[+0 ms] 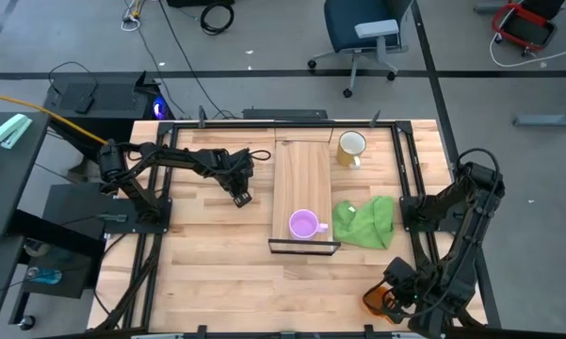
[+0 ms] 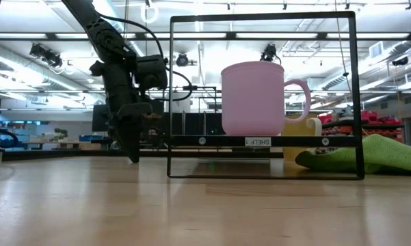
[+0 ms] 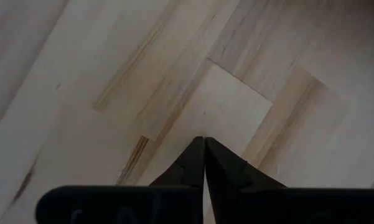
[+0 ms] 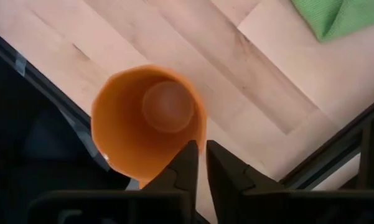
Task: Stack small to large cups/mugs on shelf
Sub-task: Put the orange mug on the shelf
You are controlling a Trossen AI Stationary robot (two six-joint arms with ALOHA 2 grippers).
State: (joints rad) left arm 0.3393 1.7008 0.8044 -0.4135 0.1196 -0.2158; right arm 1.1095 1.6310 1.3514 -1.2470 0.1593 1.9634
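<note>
Upper-left-centre of the high view: left arm stretched across the table, left gripper (image 1: pixel 242 196) tip-down over bare tabletop (image 1: pixel 217 254), left of the shelf (image 1: pixel 304 179). Purple mug (image 1: pixel 304 224) sits on the shelf's lower end by the black frame (image 1: pixel 304 247). Yellow-cream mug (image 1: pixel 351 147) stands on the tabletop just off the shelf's upper right corner. Green cloth (image 1: pixel 365 220) lies right of the shelf. Right arm folded at lower right, right gripper (image 1: pixel 393 299) at the table's lower right corner with the orange mug (image 1: pixel 375 299). Open board lower left and centre.

Low view: left gripper (image 2: pixel 131 152) hangs left of the frame (image 2: pixel 263 96), tip near the surface, apart from it. Purple mug (image 2: pixel 253 99) on the shelf (image 2: pixel 205 141) inside the frame, handle to the right; yellow-cream mug (image 2: pixel 308 130) partly hidden behind it; cloth (image 2: pixel 376 154) at right.

Left wrist view: left gripper (image 3: pixel 204 155) fingers pressed together, holding nothing, bare wood beyond.

Right wrist view: right gripper (image 4: pixel 201 163) fingers hover above the orange mug (image 4: pixel 146 124) rim, narrow gap. Mug stands near the table edge; cloth corner (image 4: pixel 339 15) at upper right.
</note>
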